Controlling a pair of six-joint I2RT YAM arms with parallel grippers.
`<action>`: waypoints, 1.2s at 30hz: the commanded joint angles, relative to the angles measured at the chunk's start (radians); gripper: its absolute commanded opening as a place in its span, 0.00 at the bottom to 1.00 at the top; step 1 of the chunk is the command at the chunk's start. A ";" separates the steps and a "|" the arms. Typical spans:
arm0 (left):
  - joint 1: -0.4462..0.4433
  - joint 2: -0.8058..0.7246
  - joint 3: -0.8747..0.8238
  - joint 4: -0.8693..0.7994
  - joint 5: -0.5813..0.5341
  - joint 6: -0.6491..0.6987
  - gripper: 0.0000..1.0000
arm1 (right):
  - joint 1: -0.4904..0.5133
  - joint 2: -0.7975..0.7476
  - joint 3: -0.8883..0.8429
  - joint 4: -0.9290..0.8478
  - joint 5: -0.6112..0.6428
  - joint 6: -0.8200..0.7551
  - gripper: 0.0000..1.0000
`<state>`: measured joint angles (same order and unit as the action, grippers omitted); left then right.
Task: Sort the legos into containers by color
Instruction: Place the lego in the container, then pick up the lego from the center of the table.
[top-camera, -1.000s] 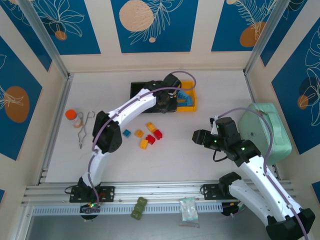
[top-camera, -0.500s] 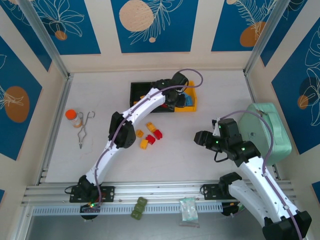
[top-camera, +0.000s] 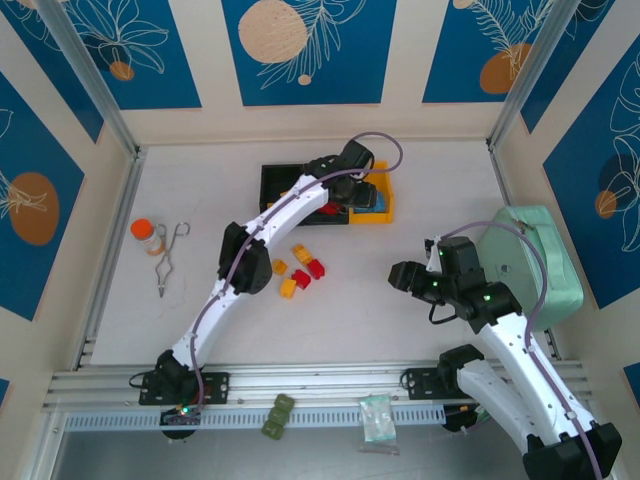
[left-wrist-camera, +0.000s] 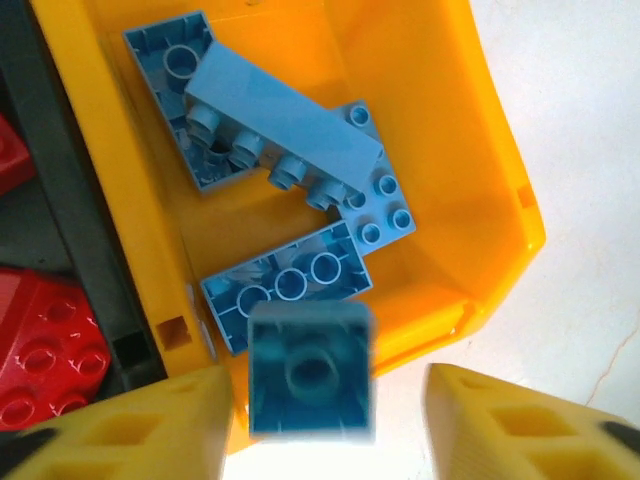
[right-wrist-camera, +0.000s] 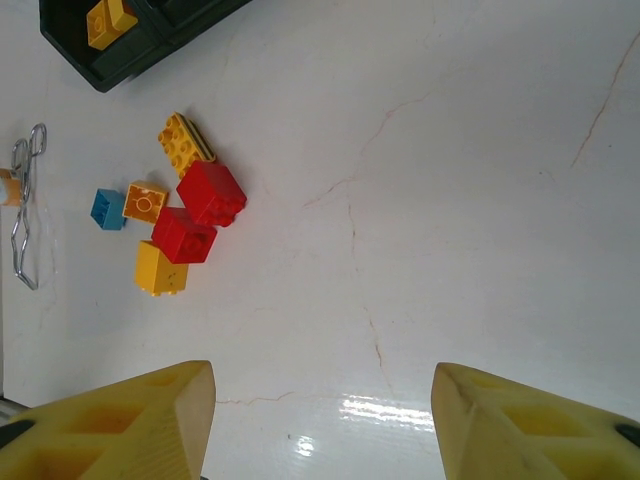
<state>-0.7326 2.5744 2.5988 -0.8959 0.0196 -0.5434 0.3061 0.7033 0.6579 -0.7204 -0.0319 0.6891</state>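
Observation:
My left gripper (top-camera: 354, 192) hangs over the yellow container (left-wrist-camera: 500, 150), its jaws open. A small light blue lego (left-wrist-camera: 310, 372) shows blurred between the fingers, clear of the right one. Several blue legos (left-wrist-camera: 280, 130) lie in that bin. Red legos (left-wrist-camera: 45, 350) sit in the black container (top-camera: 275, 180) beside it. On the table lie loose legos: red (right-wrist-camera: 212, 192), red (right-wrist-camera: 183, 235), yellow (right-wrist-camera: 160, 270), orange (right-wrist-camera: 145, 201) and blue (right-wrist-camera: 106, 209). My right gripper (right-wrist-camera: 320, 420) is open over bare table, right of them.
An orange-capped bottle (top-camera: 147, 234) and metal tongs (top-camera: 168, 260) lie at the left. A mint-green case (top-camera: 530, 265) stands at the right edge. Olive blocks (top-camera: 277, 415) and a small bag (top-camera: 378, 418) rest on the front rail.
The left arm swung right from the black bins to over the yellow bin, and its jaws opened off the blue lego. The right arm barely moved.

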 joint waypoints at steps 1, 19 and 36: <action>0.008 -0.003 0.035 0.018 0.012 0.007 0.57 | -0.003 -0.011 -0.019 -0.014 -0.032 0.016 0.59; -0.027 -0.719 -0.899 0.145 0.015 0.017 0.61 | 0.205 0.130 0.035 0.101 0.013 -0.006 0.66; -0.007 -1.462 -1.760 0.172 0.010 -0.236 0.63 | 0.412 0.706 0.312 0.266 0.078 -0.184 0.69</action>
<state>-0.7471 1.1748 0.8799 -0.7181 0.0364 -0.7128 0.7033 1.3510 0.9150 -0.4808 0.0319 0.5591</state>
